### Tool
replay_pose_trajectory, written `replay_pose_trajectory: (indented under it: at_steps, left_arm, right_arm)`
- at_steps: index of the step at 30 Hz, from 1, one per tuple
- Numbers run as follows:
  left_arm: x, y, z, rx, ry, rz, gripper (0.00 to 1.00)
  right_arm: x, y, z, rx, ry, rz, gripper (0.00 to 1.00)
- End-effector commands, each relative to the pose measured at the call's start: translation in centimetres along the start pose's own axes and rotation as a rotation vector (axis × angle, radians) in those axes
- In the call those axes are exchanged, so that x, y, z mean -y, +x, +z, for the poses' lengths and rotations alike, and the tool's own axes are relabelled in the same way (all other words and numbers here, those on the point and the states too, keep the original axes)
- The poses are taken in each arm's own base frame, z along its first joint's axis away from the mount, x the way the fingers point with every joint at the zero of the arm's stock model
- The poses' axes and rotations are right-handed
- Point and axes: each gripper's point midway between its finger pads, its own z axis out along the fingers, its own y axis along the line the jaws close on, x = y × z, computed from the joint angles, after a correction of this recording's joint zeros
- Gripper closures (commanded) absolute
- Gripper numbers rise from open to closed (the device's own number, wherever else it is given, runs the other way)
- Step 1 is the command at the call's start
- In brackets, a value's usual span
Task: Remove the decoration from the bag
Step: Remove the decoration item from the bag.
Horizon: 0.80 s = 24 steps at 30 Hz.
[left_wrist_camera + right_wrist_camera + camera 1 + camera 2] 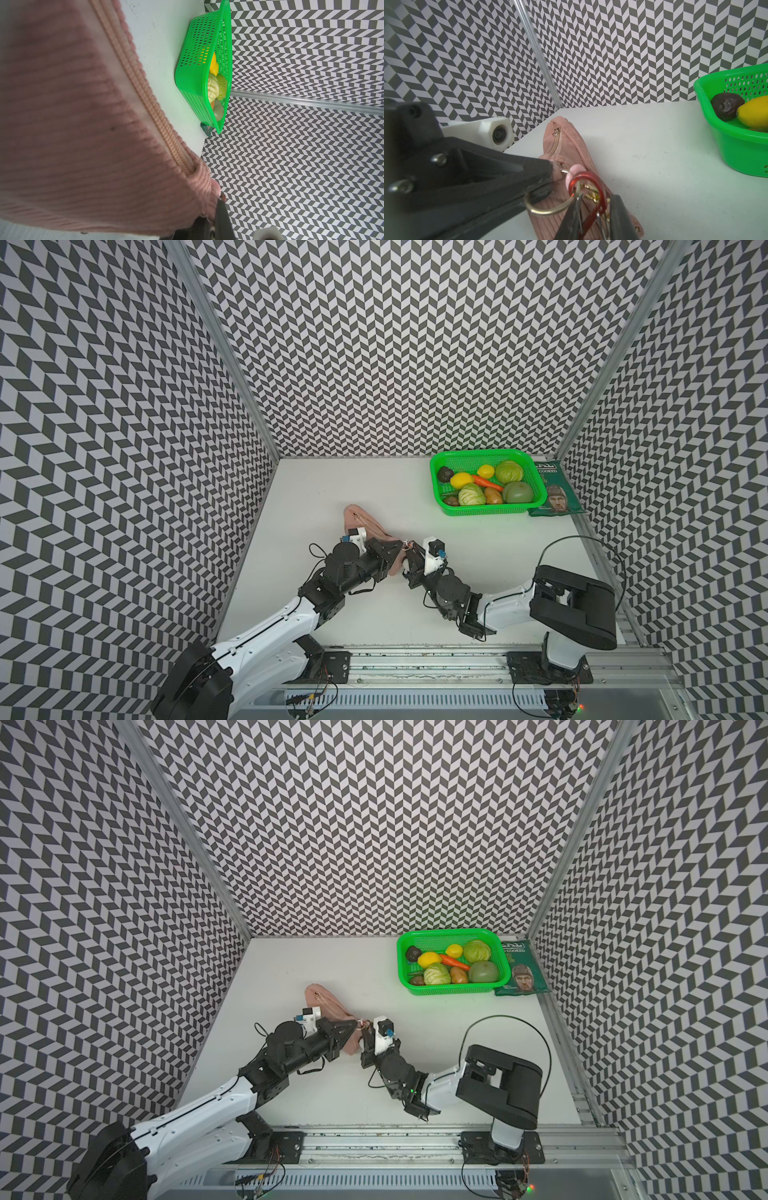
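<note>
Bright, even light, faint shadows; the bag (pixel 62 108) looks blurred up close.

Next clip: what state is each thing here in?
bag: zipped shut, one end pinched
decoration: clasp hooked through the bag's ring
left gripper: jaws shut on bag
right gripper: jaws shut on decoration
basket: upright, holding produce
crisp packet: lying flat

One pink bag (pixel 359 518), one green basket (pixel 490 510), one crisp packet (pixel 557 499)
</note>
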Motion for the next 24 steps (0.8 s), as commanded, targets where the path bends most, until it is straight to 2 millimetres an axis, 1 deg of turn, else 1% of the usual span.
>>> replay_pose_trajectory:
  at_steps: [1, 5, 10, 15, 19, 24]
  left_arm:
    - [2.9, -1.2, -0.8, 0.064, 0.077, 0.008, 1.00]
    - [3.0, -1.2, -0.8, 0.064, 0.078, 0.008, 1.00]
    - [3.1, -1.2, -0.6, 0.061, 0.079, 0.008, 1.00]
    - [2.9, -1.0, 0.1, 0.049, 0.077, -0.008, 1.00]
    - [2.4, -0.9, 0.8, 0.038, 0.059, -0.037, 1.00]
    - [1.4, -0.9, 1.5, 0.032, 0.030, -0.066, 1.00]
  right_arm:
    - [6.9, -0.8, 0.1, 0.041, 0.261, 0.062, 1.00]
    - [7.1, -0.8, 0.2, 0.039, 0.260, 0.076, 1.00]
    - [6.0, -1.2, 0.4, 0.047, 0.205, 0.083, 1.00]
    - [4.1, -2.6, 0.9, 0.080, 0.130, 0.096, 1.00]
    - [2.7, -4.4, 1.2, 0.127, 0.087, 0.117, 1.00]
    - [1.8, -6.1, 1.3, 0.173, 0.057, 0.147, 1.00]
